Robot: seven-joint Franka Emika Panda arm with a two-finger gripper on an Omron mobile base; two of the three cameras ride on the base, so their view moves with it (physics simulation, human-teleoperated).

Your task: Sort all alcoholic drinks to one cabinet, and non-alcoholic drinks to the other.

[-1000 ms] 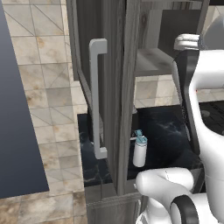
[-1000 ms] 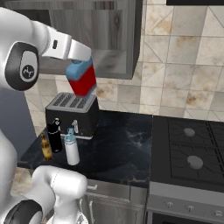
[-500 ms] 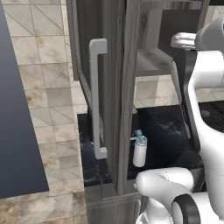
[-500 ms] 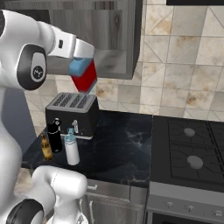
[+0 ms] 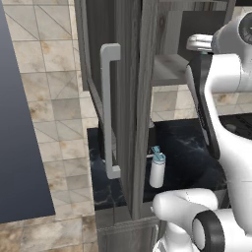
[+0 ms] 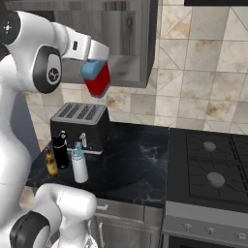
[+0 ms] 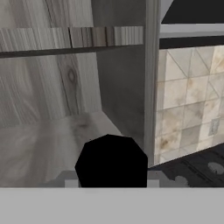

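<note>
My gripper (image 6: 95,61) is shut on the squat red bottle with blue shoulders (image 6: 98,81), which hangs tilted in front of the open wall cabinet (image 6: 127,34). In the hand view its black cap (image 7: 112,162) sits low in the middle, facing the cabinet's lower shelf (image 7: 39,148). The cabinet's open door (image 5: 129,98) carries a long pale bar handle (image 5: 109,110). On the counter stand the amber beer bottle (image 6: 50,162), the all-black bottle (image 6: 60,149) and the white bottle with a teal lid (image 6: 79,164), also seen as the white bottle (image 5: 157,168).
A dark toaster (image 6: 80,124) stands behind the three bottles on the black marble counter (image 6: 135,164). A stove top (image 6: 213,169) lies to the right. The open door juts out over the counter's left end. A tiled wall (image 6: 203,87) runs behind.
The red bottle has drifted slightly right and up toward the cabinet opening as the arm turned. The bottles on the counter have not moved.
</note>
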